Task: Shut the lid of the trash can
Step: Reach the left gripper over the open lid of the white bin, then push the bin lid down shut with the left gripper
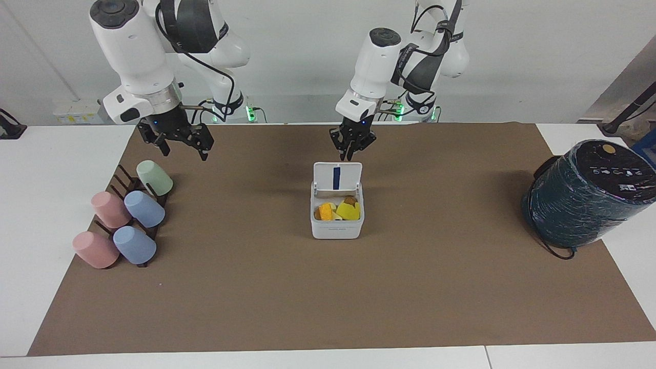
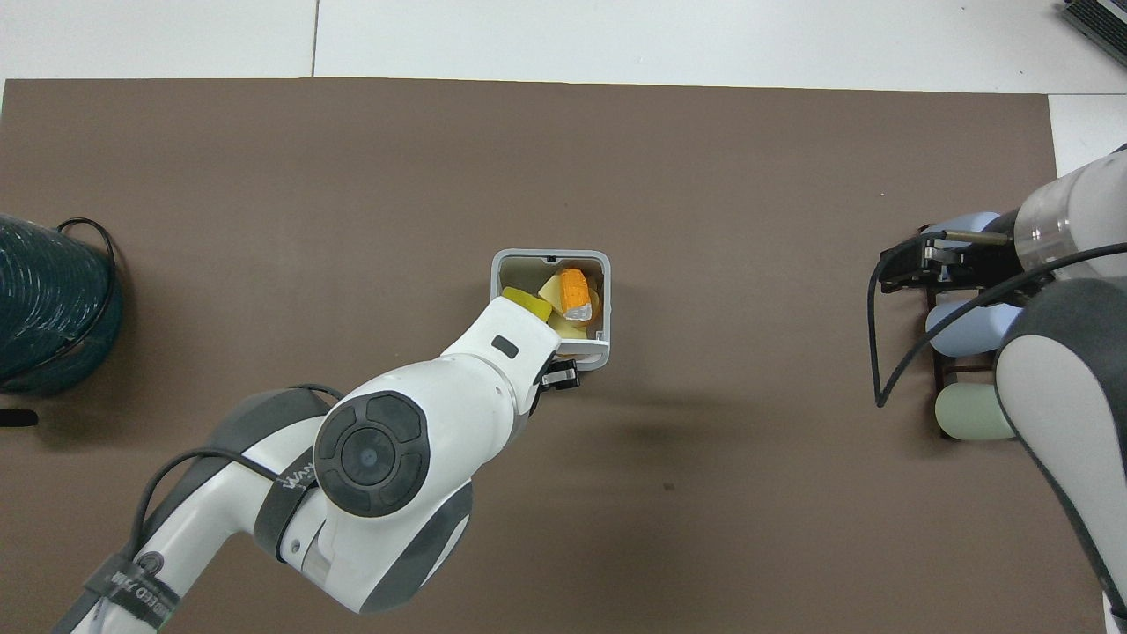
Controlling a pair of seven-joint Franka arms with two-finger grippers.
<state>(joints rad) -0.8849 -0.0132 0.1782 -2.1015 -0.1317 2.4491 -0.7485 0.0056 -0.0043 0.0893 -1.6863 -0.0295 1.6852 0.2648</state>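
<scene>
The small white trash can stands mid-mat with yellow and orange scraps inside; it also shows in the overhead view. Its lid stands upright and open on the side toward the robots, with the blue stripe showing. In the overhead view the lid is seen edge-on. My left gripper hangs just over the lid's top edge, with a small gap between them. From overhead the left arm covers part of the can and only the left gripper's tip shows. My right gripper waits open above the cup rack.
A dark rack with pink, blue and green cups lies at the right arm's end of the mat. A large dark-green wrapped cylinder with a cable stands at the left arm's end. A brown mat covers the table.
</scene>
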